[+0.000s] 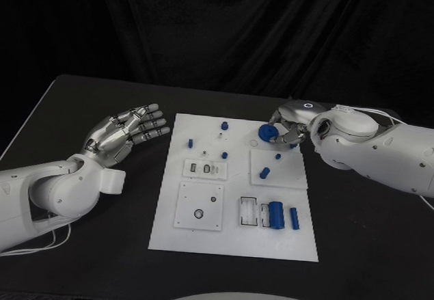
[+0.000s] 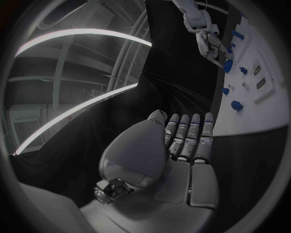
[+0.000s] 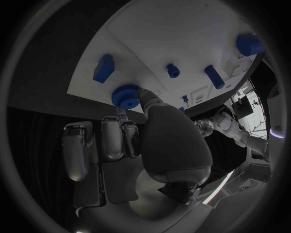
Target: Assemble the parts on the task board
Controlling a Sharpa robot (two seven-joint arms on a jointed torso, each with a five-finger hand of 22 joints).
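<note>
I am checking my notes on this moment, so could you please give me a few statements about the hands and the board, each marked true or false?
1. The right hand holds a round blue part. True.
2. The left hand grips a blue part. False: it holds nothing, fingers apart.
3. The left hand rests on the task board. False: it is beside the board, over the black table.
4. Two blue cylinders lie side by side near the board's near right corner. True.
</note>
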